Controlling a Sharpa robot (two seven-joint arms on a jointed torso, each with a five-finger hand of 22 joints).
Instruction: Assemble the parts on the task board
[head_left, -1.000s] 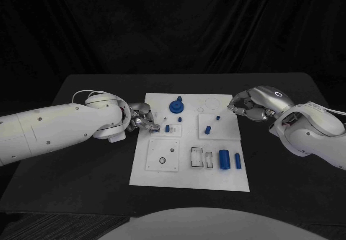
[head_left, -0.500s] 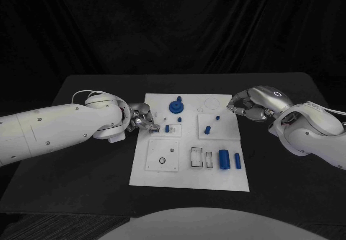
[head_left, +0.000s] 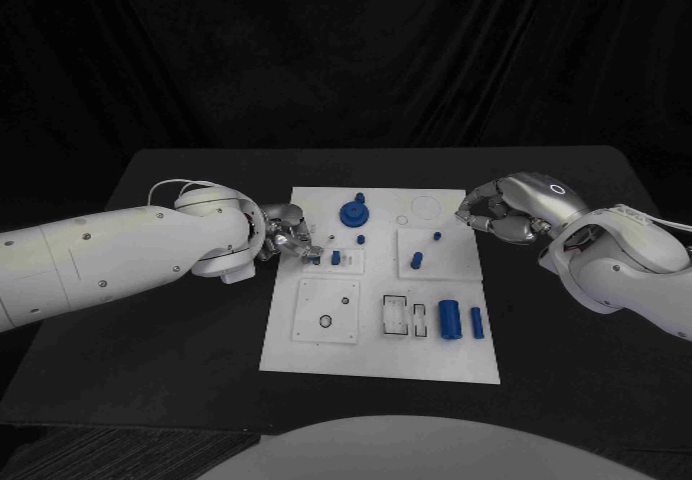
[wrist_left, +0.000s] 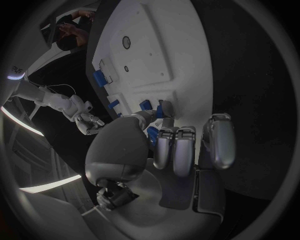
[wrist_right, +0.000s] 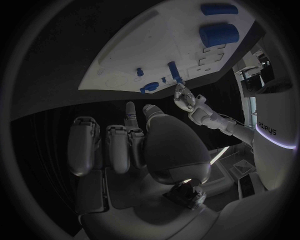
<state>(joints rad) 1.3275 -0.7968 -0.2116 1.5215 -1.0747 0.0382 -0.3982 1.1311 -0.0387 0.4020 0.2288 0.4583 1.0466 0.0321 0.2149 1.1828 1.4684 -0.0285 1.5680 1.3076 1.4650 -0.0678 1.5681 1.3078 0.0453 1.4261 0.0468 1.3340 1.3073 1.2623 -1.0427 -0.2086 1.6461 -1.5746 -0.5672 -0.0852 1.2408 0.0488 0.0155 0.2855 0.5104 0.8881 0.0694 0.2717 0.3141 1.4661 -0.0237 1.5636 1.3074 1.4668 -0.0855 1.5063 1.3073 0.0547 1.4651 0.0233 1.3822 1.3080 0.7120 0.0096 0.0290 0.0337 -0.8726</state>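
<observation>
My left hand (head_left: 284, 238), fingertips narrowed and seemingly empty, sits at the task board (head_left: 378, 355) left edge, the small blue peg (head_left: 336, 258) just to its right; my right hand (head_left: 498, 213) curls empty beyond the far-right corner.

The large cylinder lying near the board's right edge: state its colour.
Blue; the large cylinder shows best in the head view.

desk (head_left: 173, 360): black, plain
task board (head_left: 378, 360): white, with thin black outlines of rectangles and a small black ring drawn on it
parts (head_left: 449, 320): blue (the large cylinder, the slim one beside it, the round-based piece near the far edge and the small pegs all share the same shade)
left hand (head_left: 289, 240): silver, on a white arm
right hand (head_left: 498, 212): silver, with darker grey between the fingers, on a white arm
</observation>
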